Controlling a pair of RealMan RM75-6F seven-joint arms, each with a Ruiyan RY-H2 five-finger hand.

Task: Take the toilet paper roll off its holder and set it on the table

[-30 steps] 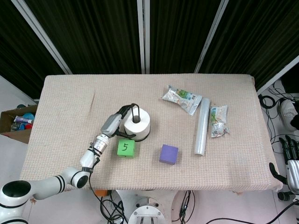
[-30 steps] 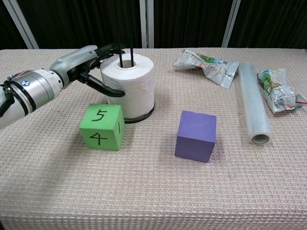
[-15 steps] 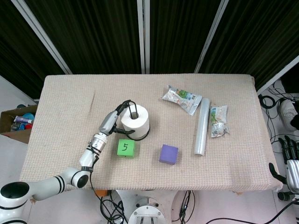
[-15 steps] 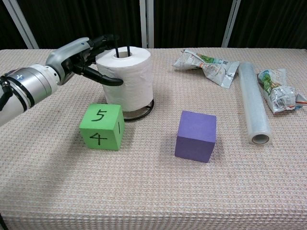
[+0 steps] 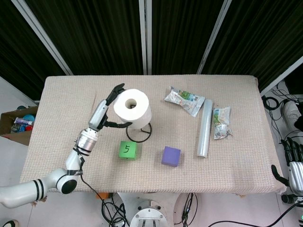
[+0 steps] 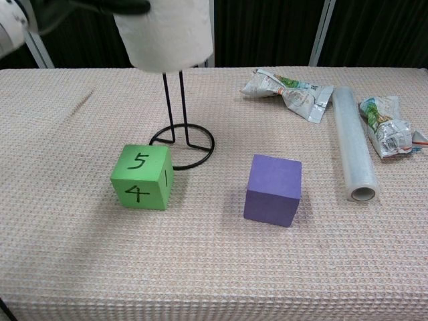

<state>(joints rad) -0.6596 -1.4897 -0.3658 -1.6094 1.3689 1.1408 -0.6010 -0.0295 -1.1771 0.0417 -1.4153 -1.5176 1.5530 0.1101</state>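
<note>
While the table (image 5: 66,101) carries everything else, the toilet paper roll (image 5: 132,108) is lifted clear of its surface, gripped from the side by the left hand (image 5: 105,111), whose fingers wrap around the white paper. In the chest view the roll (image 6: 164,32) is held up at the very tips of the two black uprights of the holder (image 6: 182,136), whose ring base rests on the table. A clear film tube (image 5: 204,128) lies well to the right, with one crumpled wrapper (image 5: 184,100) beside its far end and another wrapper (image 5: 221,122) on its right. Near the holder base stand a green numbered cube (image 6: 142,177) and a purple cube (image 6: 273,189). The right hand (image 5: 295,162) hangs off the table's right edge; whether its fingers are spread or curled I cannot tell.
</note>
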